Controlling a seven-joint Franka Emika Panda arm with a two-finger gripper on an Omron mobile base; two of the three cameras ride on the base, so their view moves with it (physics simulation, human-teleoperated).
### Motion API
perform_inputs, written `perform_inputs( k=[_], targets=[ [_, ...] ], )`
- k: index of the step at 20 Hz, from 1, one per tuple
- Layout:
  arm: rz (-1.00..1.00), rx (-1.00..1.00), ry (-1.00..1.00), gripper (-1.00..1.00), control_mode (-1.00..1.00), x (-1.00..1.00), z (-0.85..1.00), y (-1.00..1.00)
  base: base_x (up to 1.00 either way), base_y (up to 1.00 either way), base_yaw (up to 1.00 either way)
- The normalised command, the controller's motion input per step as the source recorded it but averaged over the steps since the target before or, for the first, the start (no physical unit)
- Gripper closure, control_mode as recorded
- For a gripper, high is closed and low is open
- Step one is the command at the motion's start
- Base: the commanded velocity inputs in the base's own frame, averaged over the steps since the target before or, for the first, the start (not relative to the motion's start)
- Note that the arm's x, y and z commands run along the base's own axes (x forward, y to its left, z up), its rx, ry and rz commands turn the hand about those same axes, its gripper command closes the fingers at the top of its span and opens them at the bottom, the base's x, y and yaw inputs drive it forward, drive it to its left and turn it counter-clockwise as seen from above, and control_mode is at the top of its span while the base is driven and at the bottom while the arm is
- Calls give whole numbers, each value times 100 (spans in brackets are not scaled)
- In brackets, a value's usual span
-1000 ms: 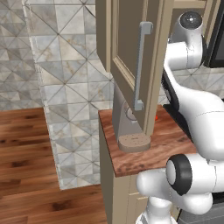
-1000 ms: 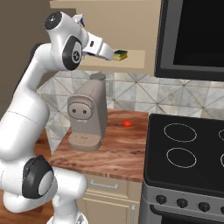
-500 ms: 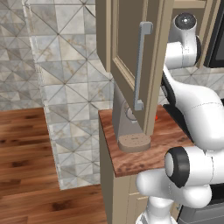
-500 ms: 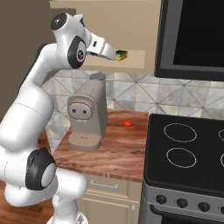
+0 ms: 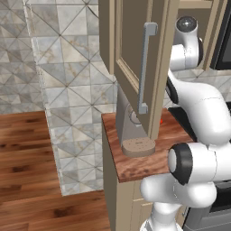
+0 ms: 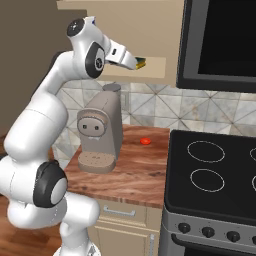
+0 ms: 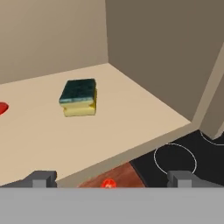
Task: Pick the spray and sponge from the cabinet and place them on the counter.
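The sponge (image 7: 78,97), dark green over yellow, lies flat on the pale shelf of the cabinet (image 7: 144,109), well ahead of my fingertips and a little left of centre. My gripper (image 7: 113,178) is open, with nothing between its two dark fingertips (image 7: 41,177). From the right base view, the gripper (image 6: 136,63) is raised to the shelf's front edge, just short of the sponge (image 6: 143,63). The cabinet door (image 5: 135,58) stands swung open, its grey bar handle (image 5: 145,67) facing out. Below lies the wood-grain counter (image 6: 135,172). The spray is mostly hidden behind the arm.
A big grey coffee machine (image 6: 102,132) stands on the counter under the cabinet. A small red-orange thing (image 6: 145,141) lies beside it. A red item (image 7: 2,107) sits at the shelf's left edge. The black stovetop (image 6: 215,170) is to the right, under a dark microwave (image 6: 220,45).
The arm's elbow has shifted and the hand has edged slightly closer to the shelf and sponge. The jaws have stayed open and the sponge has not moved.
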Motion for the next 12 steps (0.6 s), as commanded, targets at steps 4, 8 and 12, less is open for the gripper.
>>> perform_inputs(
  k=[4,8,12],
  targets=[
    [-3,0,2,-100,-100,25,0,-6,0,0,0],
    [-1,2,4,-100,-100,20,0,0,0,0,0],
    [0,3,6,-100,-100,18,0,0,0,0,0]
  ],
)
